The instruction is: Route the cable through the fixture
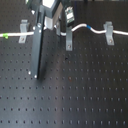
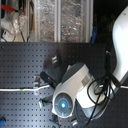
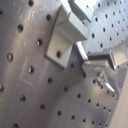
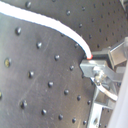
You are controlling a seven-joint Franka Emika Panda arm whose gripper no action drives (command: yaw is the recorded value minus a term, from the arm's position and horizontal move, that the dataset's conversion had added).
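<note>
**Cable held at the row of clips: slip and snag are the risks**

The cable [image 1: 95, 30] lies along the far edge of the board [image 1: 75, 95] in the first exterior view, running from a green mark [image 1: 4, 35] at 9 o'clock, past the left clip [image 1: 23, 30], up to the gripper [image 1: 67, 22], then over a blue mark [image 1: 86, 26] toward the right clip [image 1: 108, 31] at 2 o'clock. In the second wrist view the cable [image 4: 55, 25] runs on past the fingertips [image 4: 92, 67], which appear closed on it; the hold looks thin, near the very tips.

What could go wrong, as a judgement: with so little cord between the tips, a sideways pull could draw it out. The span toward the right clip still curves in a gentle wave, so some slack seems left, but a hard tug may lift it out of that clip. The first wrist view shows a bracket [image 3: 67, 35] just beside the fingers [image 3: 112, 55]; a careless descent could strike it instead of seating the cord.

Around it: a middle clip [image 1: 69, 41] stands just below the gripper at 12 o'clock. A tall dark bar [image 1: 38, 47] hangs in front at 11 o'clock and hides part of the run. In the second exterior view the arm [image 2: 70, 95] covers most of the clips, so seating cannot be checked there.
</note>
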